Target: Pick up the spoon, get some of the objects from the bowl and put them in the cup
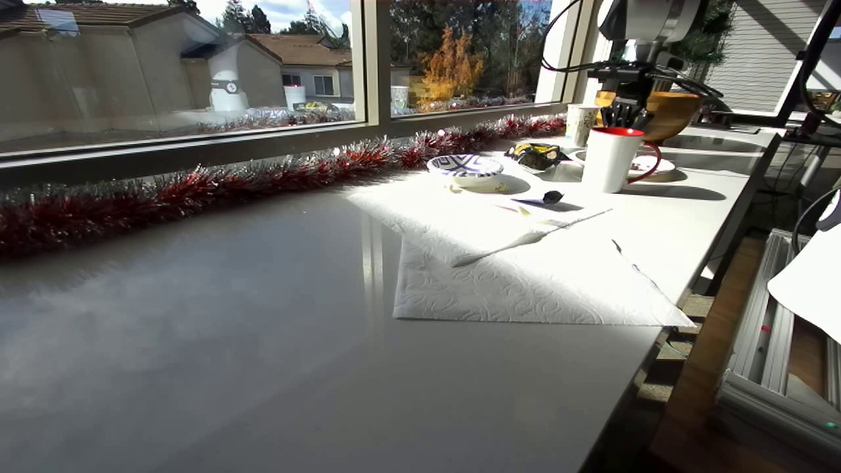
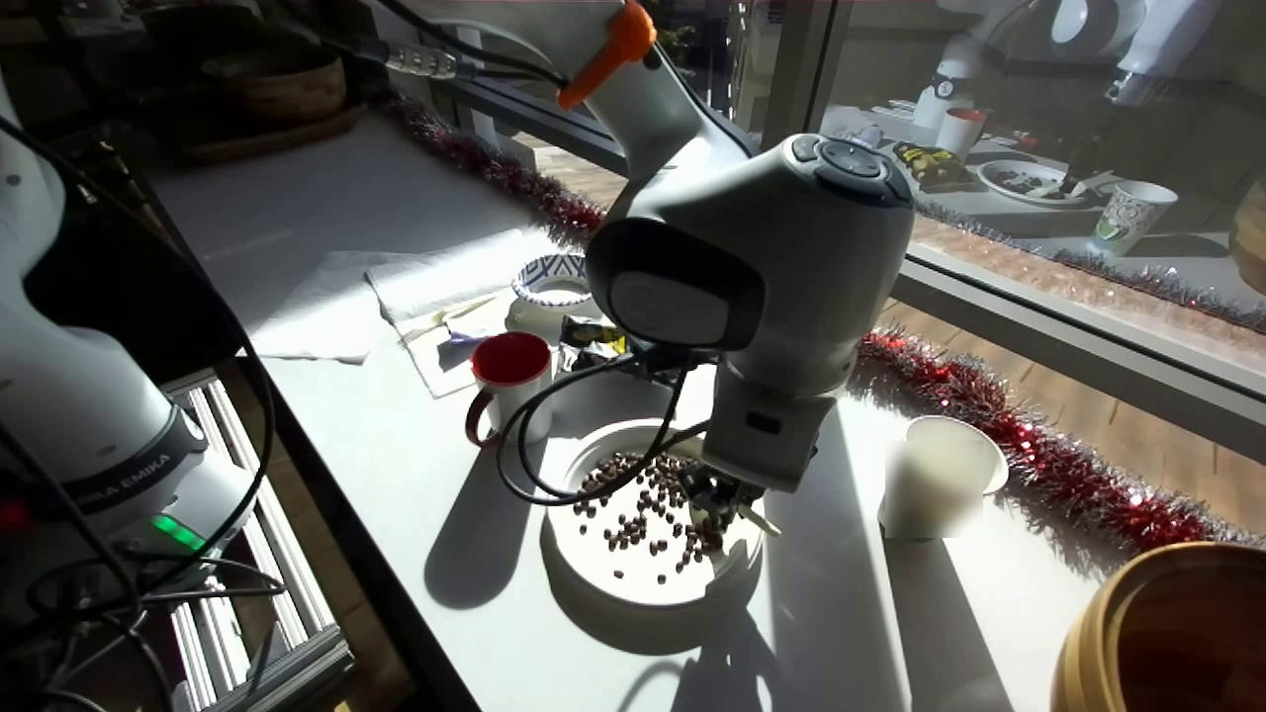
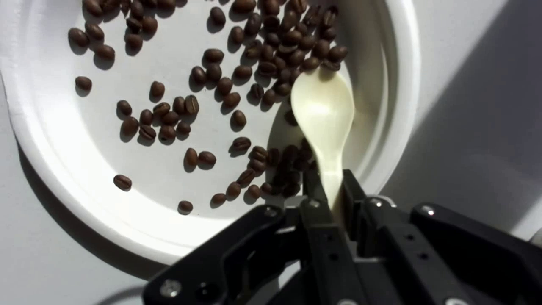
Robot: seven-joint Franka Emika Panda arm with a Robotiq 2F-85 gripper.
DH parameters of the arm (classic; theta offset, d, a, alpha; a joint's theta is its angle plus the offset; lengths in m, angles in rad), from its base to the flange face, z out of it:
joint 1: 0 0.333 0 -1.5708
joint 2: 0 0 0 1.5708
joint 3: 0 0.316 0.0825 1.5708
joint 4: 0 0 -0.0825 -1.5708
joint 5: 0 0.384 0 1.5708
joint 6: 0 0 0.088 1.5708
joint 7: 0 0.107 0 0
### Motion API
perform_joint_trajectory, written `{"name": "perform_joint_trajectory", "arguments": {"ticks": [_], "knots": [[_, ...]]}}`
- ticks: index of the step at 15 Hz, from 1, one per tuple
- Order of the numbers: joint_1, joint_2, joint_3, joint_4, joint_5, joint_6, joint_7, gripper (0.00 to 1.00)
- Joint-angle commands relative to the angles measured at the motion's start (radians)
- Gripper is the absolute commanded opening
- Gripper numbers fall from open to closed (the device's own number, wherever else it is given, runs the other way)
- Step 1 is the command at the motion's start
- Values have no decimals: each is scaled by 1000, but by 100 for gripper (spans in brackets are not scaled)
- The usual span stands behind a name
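Observation:
A white shallow dish (image 2: 633, 593) holds many dark coffee beans (image 2: 643, 504); dish (image 3: 408, 84) and beans (image 3: 292, 40) also fill the wrist view. My gripper (image 3: 332, 186) is shut on the handle of a pale spoon (image 3: 322, 106). The spoon's empty-looking scoop is over the dish, its tip beside a bean pile. In an exterior view my gripper (image 2: 727, 499) is low over the dish, with the handle end (image 2: 760, 521) sticking out. The white mug (image 2: 524, 396), red inside, stands beside the dish; it also shows in an exterior view (image 1: 608, 161). The golden-brown bowl (image 1: 677, 115) stands apart (image 2: 1078, 643).
A paper cup (image 2: 945, 485) stands near the window side. A patterned bowl (image 1: 465, 169), a black and yellow packet (image 1: 537, 156) and paper towels (image 1: 525, 282) lie beyond the mug. Red and silver tinsel (image 2: 1009, 445) runs along the window. The table edge is on the mug's other side.

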Motion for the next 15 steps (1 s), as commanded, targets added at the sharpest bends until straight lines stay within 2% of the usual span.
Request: {"name": "perform_joint_trajectory", "arguments": {"ticks": [1,10,15], "knots": [[-12,-67,29,-64,17,1,-57,3],[-5,-102,55,-121,44,30,-126,3],[7,-97,21,-130,3,99,-83,3]]}}
